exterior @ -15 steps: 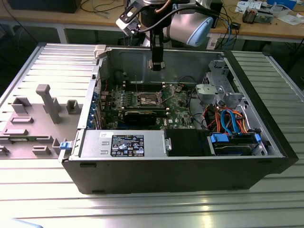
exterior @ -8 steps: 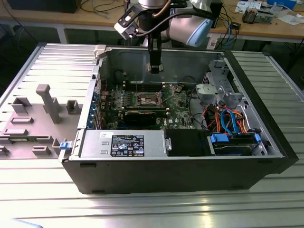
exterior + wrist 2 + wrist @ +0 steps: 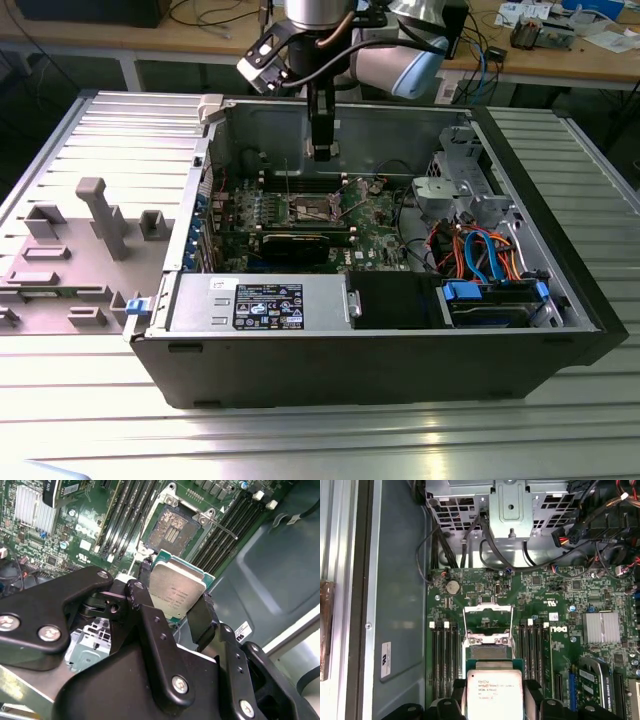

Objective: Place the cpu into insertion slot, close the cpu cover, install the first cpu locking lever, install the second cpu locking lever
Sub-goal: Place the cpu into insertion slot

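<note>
My gripper [image 3: 172, 605] is shut on the cpu [image 3: 176, 591], a flat silver-topped square on a green edge, held by two opposite sides between black fingers [image 3: 202, 617]. In the first wrist view the cpu [image 3: 493, 690] hangs above the motherboard, just short of the insertion slot [image 3: 487, 652]. The slot's dark centre [image 3: 172, 529] lies bare. The cpu cover [image 3: 487, 612], a thin silver frame, stands swung open on the slot's far side. A thin metal lever [image 3: 220, 527] lies loose beside the slot. In the exterior view the gripper [image 3: 320, 152] hovers above the slot [image 3: 312, 208] inside the open case.
Long black memory slots [image 3: 445, 660] flank the slot on both sides. A graphics card [image 3: 300, 243], a drive cage [image 3: 460, 185] with orange and blue cables, and a power supply [image 3: 262, 303] fill the case. A grey plastic tray with raised holders lies at the exterior view's left.
</note>
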